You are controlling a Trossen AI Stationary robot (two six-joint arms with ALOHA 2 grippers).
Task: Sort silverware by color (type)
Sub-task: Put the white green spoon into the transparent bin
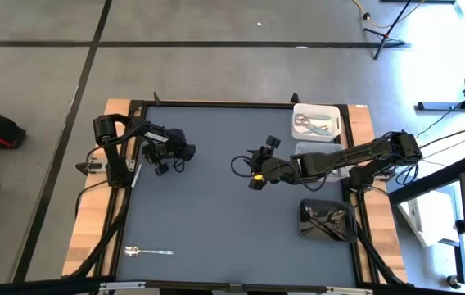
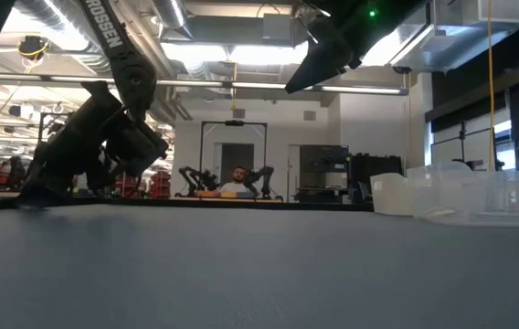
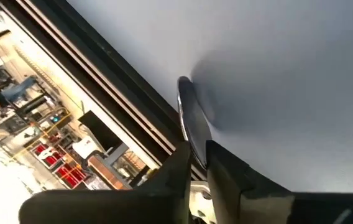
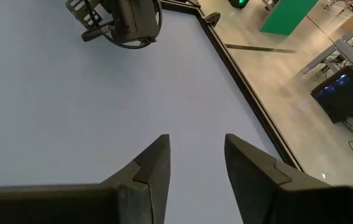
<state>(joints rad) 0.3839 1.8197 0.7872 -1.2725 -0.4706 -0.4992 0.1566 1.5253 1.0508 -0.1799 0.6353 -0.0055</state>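
Note:
My left gripper [image 3: 198, 152] is shut on a slim shiny silver utensil [image 3: 186, 115] near the table's left edge; in the high view this gripper [image 1: 145, 165] is low over the mat. My right gripper [image 4: 195, 162] hangs open and empty above the middle of the table [image 1: 255, 174], high up in the low view [image 2: 328, 50]. A silver spoon [image 1: 146, 251] lies flat on the mat near the near-left corner. More silverware lies in the white bin [image 1: 316, 120] and in the dark bin [image 1: 328, 220]. My left gripper pinches the silver utensil between its two fingers [image 3: 226, 165] at one end of its shaft [image 3: 192, 140]. The utensil sticks out forward past the fingertips, along them. Its rounded free end [image 3: 183, 86] is close over the mat with a shadow beside it; whether it touches the mat, I cannot tell.
White, clear [image 1: 318, 152] and dark bins stand in a row along the table's right edge. The black table frame [image 3: 102, 93] runs just beyond the held utensil. The grey mat [image 1: 216, 221] between the arms is bare. A person sits far behind the table [image 2: 238, 181].

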